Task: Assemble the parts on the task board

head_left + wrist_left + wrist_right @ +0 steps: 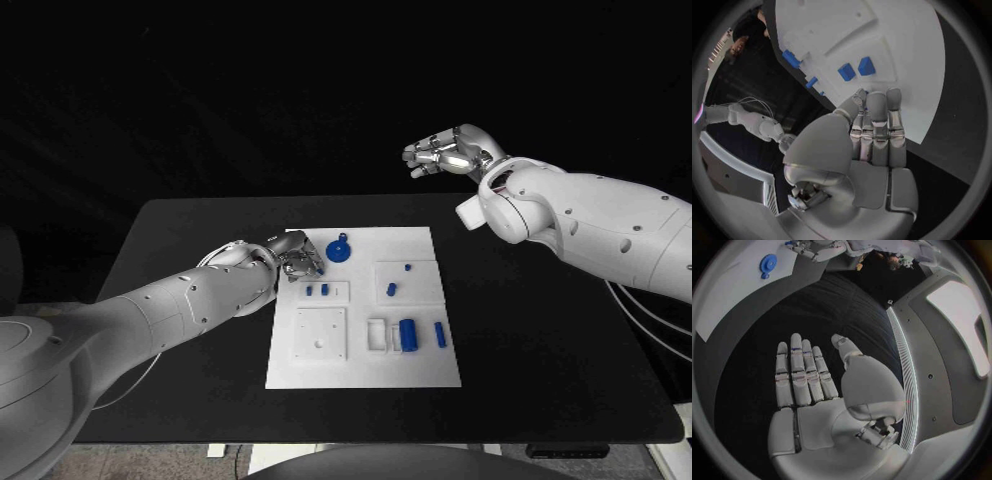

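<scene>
The white task board point(368, 375) lies in the middle of the black tabletop point(188, 230), and every place below is given from it. At its far edge lies a round blue part with a short stem point(339, 249). Just nearer than that, a shallow recessed frame on the board's left side holds two small blue blocks point(317, 290) side by side. A second recessed frame on the board's right side holds a short blue peg point(391, 289), with a smaller blue piece point(410, 267) at that frame's far edge. Nearer the robot, a large square recess point(322, 332) sits on the board's left half with tiny holes and a larger round spot visible inside. Beside it, on the board's right half, a blue cylinder point(410, 334) lies in a pocket next to a white block, and a slim blue bar point(440, 335) lies just to the right of it. The left robot hand point(293, 256) rests over the board's far left corner, close to the round blue part; in the left wrist view its fingers point(877, 122) lie straight and pressed side by side, flat toward the board, and they hold a small blue piece at their tips. The right robot hand point(450, 152) hangs in the air well beyond the board's far right corner, above the tabletop's back edge; in the right wrist view its fingers point(799, 371) are stretched out and slightly spread, holding nothing.
</scene>
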`<state>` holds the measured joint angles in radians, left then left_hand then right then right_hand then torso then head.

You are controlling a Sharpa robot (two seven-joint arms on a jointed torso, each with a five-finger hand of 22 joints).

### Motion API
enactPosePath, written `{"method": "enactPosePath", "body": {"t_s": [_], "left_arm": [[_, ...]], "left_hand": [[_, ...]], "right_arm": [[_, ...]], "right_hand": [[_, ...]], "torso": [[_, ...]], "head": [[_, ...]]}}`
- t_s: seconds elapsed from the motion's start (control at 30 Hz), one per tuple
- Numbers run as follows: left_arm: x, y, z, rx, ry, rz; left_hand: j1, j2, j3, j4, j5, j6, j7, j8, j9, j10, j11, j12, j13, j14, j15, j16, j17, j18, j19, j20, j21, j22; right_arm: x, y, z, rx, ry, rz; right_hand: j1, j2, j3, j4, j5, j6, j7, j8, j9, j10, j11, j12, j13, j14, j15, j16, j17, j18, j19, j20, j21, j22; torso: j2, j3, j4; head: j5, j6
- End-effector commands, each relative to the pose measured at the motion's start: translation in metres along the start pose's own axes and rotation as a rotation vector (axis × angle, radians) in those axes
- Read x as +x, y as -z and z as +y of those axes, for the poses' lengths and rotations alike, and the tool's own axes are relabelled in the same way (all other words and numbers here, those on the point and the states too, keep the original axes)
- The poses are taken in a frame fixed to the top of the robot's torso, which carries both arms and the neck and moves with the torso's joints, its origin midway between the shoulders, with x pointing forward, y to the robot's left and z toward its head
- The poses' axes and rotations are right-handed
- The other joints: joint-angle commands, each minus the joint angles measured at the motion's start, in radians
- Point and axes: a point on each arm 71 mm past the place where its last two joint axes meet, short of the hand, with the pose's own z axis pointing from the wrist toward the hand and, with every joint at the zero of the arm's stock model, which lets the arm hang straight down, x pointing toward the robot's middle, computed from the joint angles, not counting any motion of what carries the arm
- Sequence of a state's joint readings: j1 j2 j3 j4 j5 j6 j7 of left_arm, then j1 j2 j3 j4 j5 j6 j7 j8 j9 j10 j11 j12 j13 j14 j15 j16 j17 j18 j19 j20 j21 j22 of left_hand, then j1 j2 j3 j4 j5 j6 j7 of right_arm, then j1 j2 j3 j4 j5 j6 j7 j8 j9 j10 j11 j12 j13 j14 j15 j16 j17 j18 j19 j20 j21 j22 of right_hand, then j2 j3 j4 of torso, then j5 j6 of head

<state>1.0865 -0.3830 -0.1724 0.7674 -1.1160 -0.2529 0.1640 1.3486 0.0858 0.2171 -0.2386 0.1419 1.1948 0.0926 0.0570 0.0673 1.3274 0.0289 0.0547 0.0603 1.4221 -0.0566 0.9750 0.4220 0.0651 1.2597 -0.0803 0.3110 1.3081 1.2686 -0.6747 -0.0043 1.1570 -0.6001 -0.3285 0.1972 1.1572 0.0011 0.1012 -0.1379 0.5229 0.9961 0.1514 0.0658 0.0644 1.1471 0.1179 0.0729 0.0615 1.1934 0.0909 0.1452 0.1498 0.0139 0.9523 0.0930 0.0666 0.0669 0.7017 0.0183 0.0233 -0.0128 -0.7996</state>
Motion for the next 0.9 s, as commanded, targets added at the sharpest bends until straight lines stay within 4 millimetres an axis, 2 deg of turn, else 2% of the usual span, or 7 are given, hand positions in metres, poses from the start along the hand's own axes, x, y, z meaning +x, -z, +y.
{"method": "enactPosePath", "body": {"t_s": [0.03, 0.6, 0.9], "left_arm": [[0.0013, -0.0009, -0.0039, 0.017, 0.016, -0.003], [0.003, -0.0013, -0.001, -0.022, 0.013, 0.023], [0.0032, -0.001, 0.0025, -0.056, 0.0, 0.033]], "left_hand": [[0.002, 0.004, -0.009, 0.0, -0.004, -0.008, 0.001, 0.006, 0.001, -0.007, 0.002, 0.004, 0.0, -0.01, -0.001, -0.006, -0.001, 0.015, 0.003, 0.005, -0.006, 0.017], [-0.003, 0.002, -0.018, 0.0, -0.01, -0.029, 0.004, 0.005, -0.001, -0.014, 0.004, 0.004, 0.0, -0.013, 0.001, -0.004, -0.001, 0.014, 0.002, 0.007, -0.01, 0.017], [0.004, 0.009, -0.012, -0.004, -0.004, -0.021, 0.004, 0.005, 0.0, -0.013, 0.004, 0.004, 0.0, -0.015, 0.001, -0.002, -0.001, 0.015, 0.002, 0.006, -0.01, 0.019]], "right_arm": [[0.0018, -0.0001, 0.0009, -0.012, -0.001, 0.018], [0.0017, -0.0001, 0.0006, -0.011, -0.001, 0.018], [0.0015, 0.0, 0.0001, -0.01, -0.001, 0.018]], "right_hand": [[0.001, -0.005, -0.001, 0.004, 0.006, -0.002, 0.004, -0.003, 0.0, -0.005, 0.002, -0.004, -0.002, 0.001, 0.005, -0.004, -0.001, -0.014, -0.005, 0.001, -0.001, -0.001], [0.002, -0.005, -0.002, 0.004, 0.005, -0.003, 0.004, -0.003, 0.0, -0.006, 0.002, -0.004, -0.002, 0.0, 0.005, -0.004, -0.002, -0.014, -0.007, 0.002, -0.001, -0.001], [0.002, -0.005, -0.002, 0.004, 0.005, -0.003, 0.004, -0.003, 0.0, -0.006, 0.002, -0.004, -0.002, 0.0, 0.005, -0.004, -0.002, -0.014, -0.007, 0.002, -0.001, -0.001]], "torso": [[0.0, 0.0004, -0.0011], [0.0, 0.0003, -0.0013], [0.0, -0.0001, -0.0003]], "head": [[0.0, 0.0], [-0.003, 0.0], [-0.004, 0.0]]}}
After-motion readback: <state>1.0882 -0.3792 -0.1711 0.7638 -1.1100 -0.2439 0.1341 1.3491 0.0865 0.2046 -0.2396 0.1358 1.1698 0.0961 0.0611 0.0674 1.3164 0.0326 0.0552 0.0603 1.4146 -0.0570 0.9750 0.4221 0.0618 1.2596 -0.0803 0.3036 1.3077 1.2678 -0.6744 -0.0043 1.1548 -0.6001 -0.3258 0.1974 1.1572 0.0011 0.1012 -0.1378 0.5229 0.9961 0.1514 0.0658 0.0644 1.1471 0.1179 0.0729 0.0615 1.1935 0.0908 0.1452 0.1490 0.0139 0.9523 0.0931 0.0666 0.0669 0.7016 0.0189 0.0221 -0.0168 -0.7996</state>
